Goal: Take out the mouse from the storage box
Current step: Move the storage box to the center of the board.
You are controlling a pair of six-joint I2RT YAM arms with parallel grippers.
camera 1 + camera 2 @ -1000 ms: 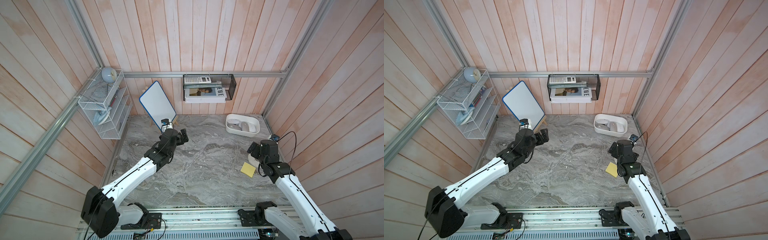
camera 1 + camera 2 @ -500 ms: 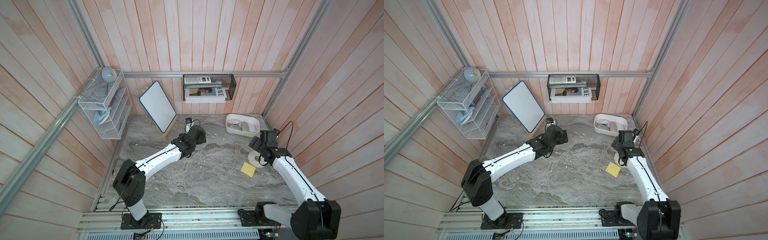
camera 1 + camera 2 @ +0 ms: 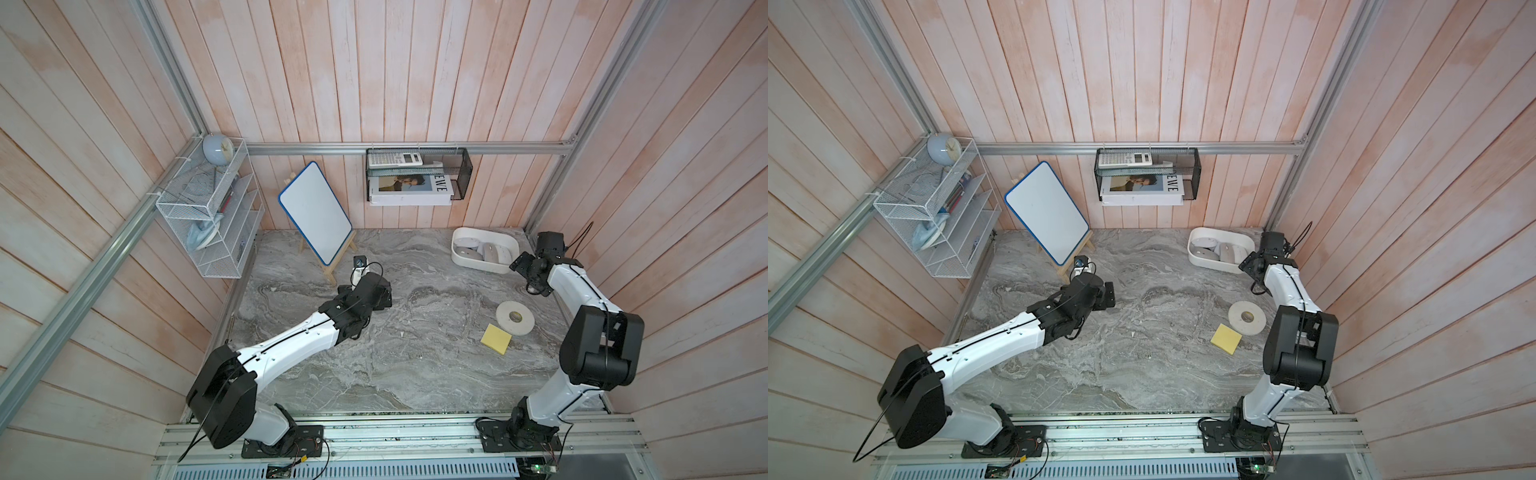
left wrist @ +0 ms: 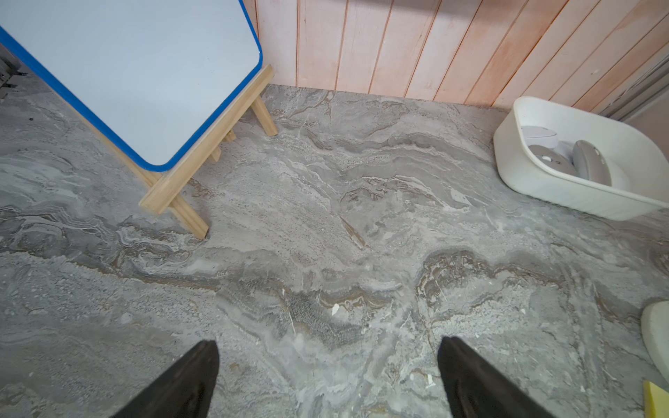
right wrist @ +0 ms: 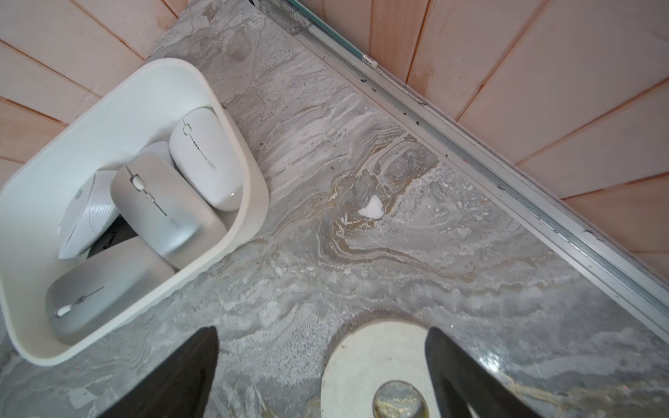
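The white storage box (image 3: 473, 264) (image 3: 1208, 264) stands at the far right of the marble table, near the back wall. Several mice lie in it: a white mouse (image 5: 206, 159), a grey mouse (image 5: 159, 202) (image 3: 492, 252) and another grey mouse (image 5: 105, 286) nearest the front wall (image 5: 231, 249). My right gripper (image 3: 521, 266) (image 3: 1248, 266) (image 5: 320, 333) hovers just right of the box, open and empty, apart from it. My left gripper (image 3: 384, 291) (image 3: 1106, 295) (image 4: 327, 343) is open over bare table at mid-left, with the box (image 4: 564, 195) far to the right.
A white tape roll (image 3: 515, 318) (image 5: 376, 362) lies under my right gripper, a yellow sticky pad (image 3: 496, 339) beside it. A whiteboard on a wooden easel (image 3: 316, 218) (image 4: 126, 72) stands at the back left. A black mesh basket (image 3: 417, 178) and a white wire rack (image 3: 208, 220) hang on the walls.
My right gripper has moved farther back, up beside the storage box, with the arm's elbow raised. My left arm has swung right, away from the easel, toward the table's middle.
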